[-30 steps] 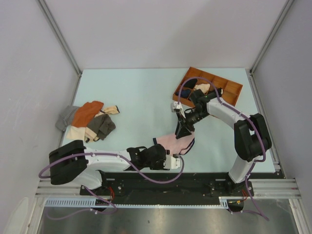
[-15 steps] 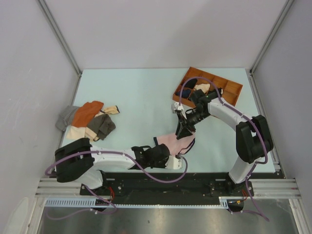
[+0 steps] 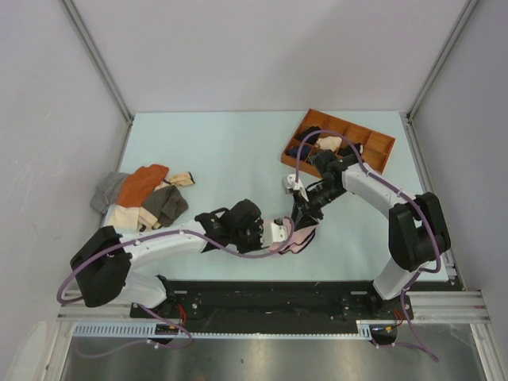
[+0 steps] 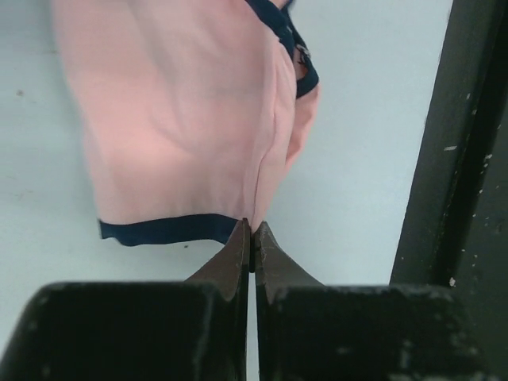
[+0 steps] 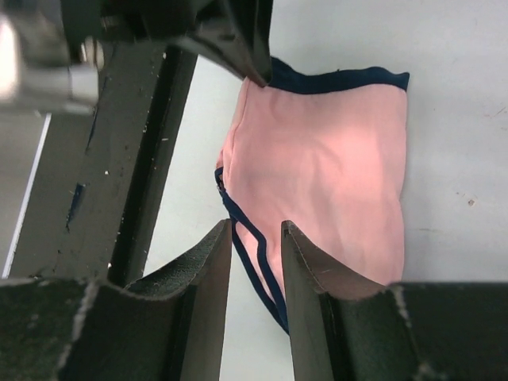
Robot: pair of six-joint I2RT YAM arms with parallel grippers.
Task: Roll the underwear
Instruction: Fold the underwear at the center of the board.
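The underwear (image 3: 298, 237), light pink with navy edging, lies bunched on the pale table near its front edge. In the left wrist view the underwear (image 4: 182, 119) stretches away from my left gripper (image 4: 252, 228), which is shut on a fold at the navy waistband. My left gripper (image 3: 279, 232) sits at the cloth's left side. My right gripper (image 3: 303, 216) stands at the far end of the underwear (image 5: 333, 175). There my right gripper (image 5: 255, 232) is open, fingers a little apart, with a navy leg-hole edge running between them. The left arm's finger (image 5: 254, 63) shows at the opposite end.
A heap of orange, beige and grey cloths (image 3: 143, 197) lies at the left. A brown wooden tray (image 3: 376, 148) with compartments holding rolled garments stands at the back right. The black rail (image 4: 468, 159) of the table's near edge runs close beside the underwear.
My left gripper has shut on the underwear's waistband edge and moved away from the table's front toward the right gripper, bunching the cloth. The right gripper has barely shifted.
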